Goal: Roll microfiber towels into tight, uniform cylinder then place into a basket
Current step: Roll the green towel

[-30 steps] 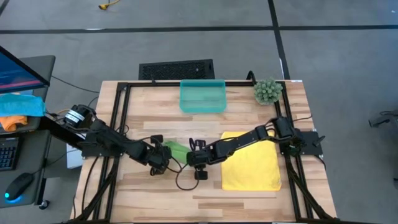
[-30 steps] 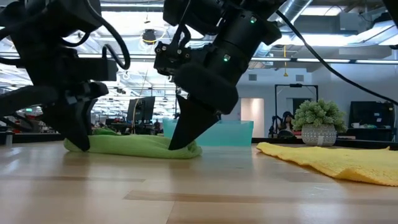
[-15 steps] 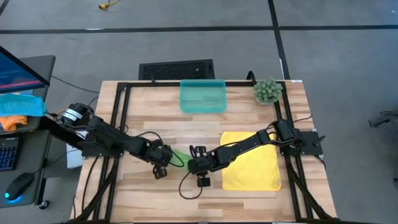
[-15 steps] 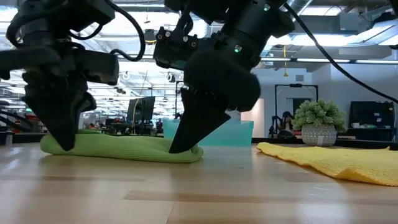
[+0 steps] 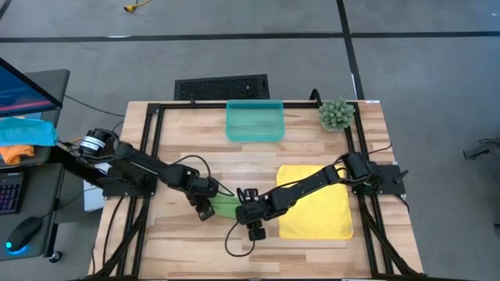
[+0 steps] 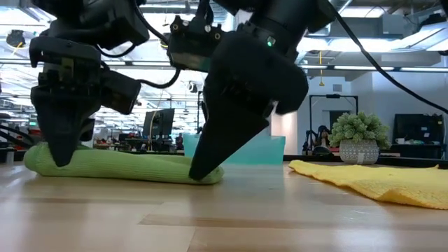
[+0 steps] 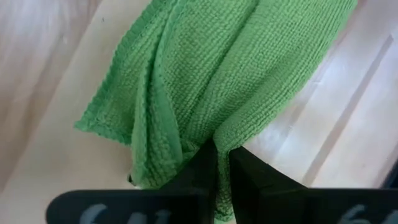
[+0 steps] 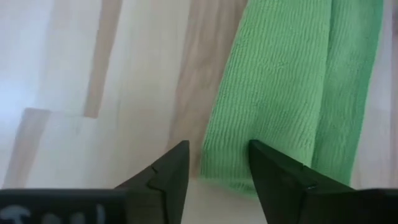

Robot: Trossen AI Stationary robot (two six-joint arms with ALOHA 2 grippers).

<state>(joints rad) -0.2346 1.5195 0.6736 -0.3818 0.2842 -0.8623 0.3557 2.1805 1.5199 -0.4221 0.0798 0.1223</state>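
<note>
The light green towel (image 5: 224, 205), a loosely rolled, long bundle, lies on the wooden table between my two grippers; the low view shows it lying flat (image 6: 126, 166). My left gripper (image 5: 205, 206) is shut on its left end. My right gripper (image 5: 248, 212) stands open at its right end (image 8: 230, 163). The yellow towel (image 5: 316, 201) lies spread flat at the right. The teal basket (image 5: 255, 119) stands at the table's far edge. My left gripper pinches a bunched fold at the green towel's left end (image 7: 208, 134) between its two shut fingers, coming slanting down from above. The towel lies on the table, slack. My right gripper's fingers straddle the corner of the towel's right end; one finger (image 8: 277, 174) stands over the cloth, and I cannot tell whether it touches.
A small potted plant (image 5: 336, 114) stands at the far right corner. A black grille panel (image 5: 222, 86) lies on the floor beyond the table. The black frame rail (image 5: 148, 156) runs along the table's sides. Bare wood shows near the front edge.
Both grippers have gone toward the table's near edge, and the green towel has slid that way with them. My left gripper has rolled about its own axis while staying shut on the towel's end. My right gripper has opened at the other end.
</note>
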